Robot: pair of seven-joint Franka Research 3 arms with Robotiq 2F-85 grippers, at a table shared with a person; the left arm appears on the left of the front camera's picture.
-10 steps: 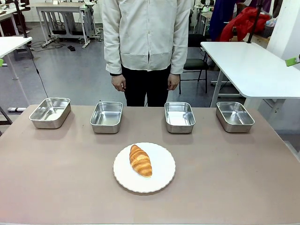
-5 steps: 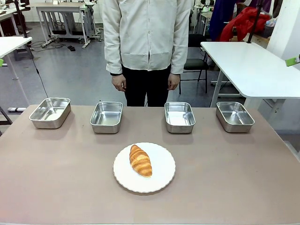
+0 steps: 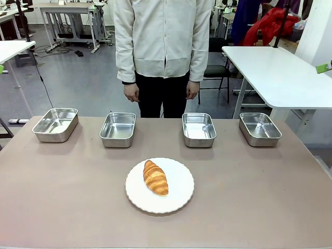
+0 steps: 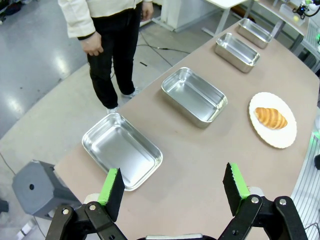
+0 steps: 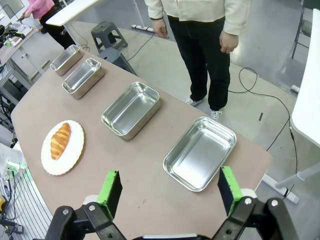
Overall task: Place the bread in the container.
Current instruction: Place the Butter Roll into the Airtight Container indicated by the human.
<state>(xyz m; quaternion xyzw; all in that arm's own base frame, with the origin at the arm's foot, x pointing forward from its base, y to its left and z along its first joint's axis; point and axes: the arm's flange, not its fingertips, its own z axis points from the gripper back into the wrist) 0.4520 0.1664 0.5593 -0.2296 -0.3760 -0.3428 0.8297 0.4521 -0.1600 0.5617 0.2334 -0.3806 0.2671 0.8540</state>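
Well beyond left gripper (image 4: 172,179): bread (image 4: 270,118) (untouched)

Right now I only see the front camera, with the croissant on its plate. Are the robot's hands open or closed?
Observer: The left gripper is open, its green pads wide apart.
Operator: And the other one?
Observer: The right gripper is open too, with nothing between its fingers.
Operator: Where is the left one?
Observer: Up high by the left end of the table, nearest the end pan and far from the bread.
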